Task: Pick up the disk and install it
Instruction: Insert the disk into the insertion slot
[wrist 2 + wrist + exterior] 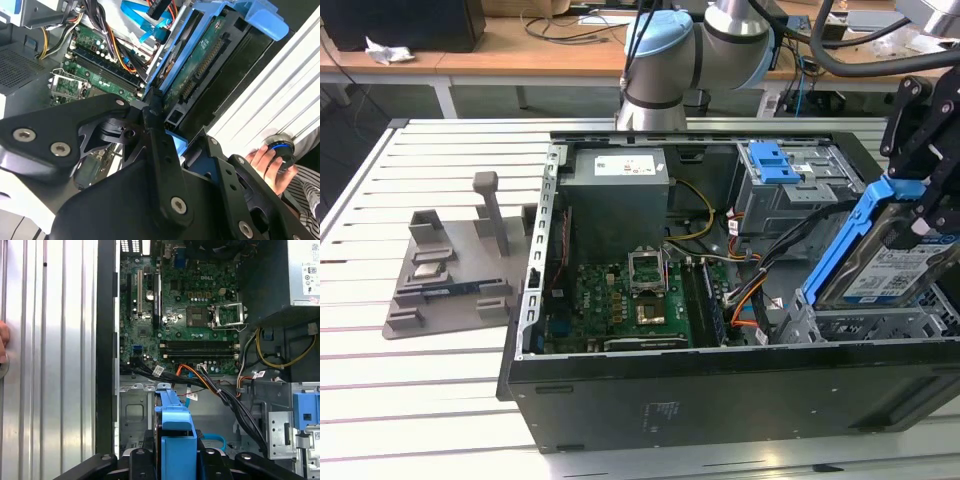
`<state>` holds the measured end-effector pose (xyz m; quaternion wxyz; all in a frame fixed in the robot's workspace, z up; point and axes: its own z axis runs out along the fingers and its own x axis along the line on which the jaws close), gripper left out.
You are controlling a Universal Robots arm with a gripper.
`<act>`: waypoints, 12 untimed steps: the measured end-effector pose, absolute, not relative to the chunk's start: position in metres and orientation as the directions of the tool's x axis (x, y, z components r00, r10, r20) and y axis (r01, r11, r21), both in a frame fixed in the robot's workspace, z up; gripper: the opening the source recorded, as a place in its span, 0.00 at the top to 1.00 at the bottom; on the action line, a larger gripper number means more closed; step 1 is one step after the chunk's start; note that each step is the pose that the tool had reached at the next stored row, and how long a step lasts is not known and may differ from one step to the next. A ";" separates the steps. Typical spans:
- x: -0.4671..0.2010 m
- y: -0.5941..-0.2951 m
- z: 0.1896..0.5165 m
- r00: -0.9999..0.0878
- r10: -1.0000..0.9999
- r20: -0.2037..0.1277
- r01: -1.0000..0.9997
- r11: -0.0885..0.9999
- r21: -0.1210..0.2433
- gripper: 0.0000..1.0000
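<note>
The disk, silver with a blue-and-white label and a blue plastic rail frame, hangs tilted over the empty drive bay at the front right corner of the open computer case. My gripper is shut on its upper end. In the second wrist view the disk's green circuit-board underside runs away from the gripper. In the first wrist view the blue rail frame sticks out edge-on from between the black fingers, above the bay floor.
Inside the case lie the motherboard, the grey power supply box, a silver cage with a blue latch and loose cables beside the bay. A grey fixture plate stands on the slatted table. A person's hand rests near the case.
</note>
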<state>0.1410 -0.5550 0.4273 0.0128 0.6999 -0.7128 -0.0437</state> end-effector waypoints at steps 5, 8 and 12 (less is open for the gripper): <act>0.141 -0.555 0.424 -0.020 -0.999 -0.043 -0.997 0.016 0.080 0.63; 0.141 -0.555 0.422 -0.020 -0.999 -0.043 -0.997 0.016 0.080 0.63; 0.141 -0.555 0.420 -0.020 -0.999 -0.043 -0.997 0.016 0.080 0.63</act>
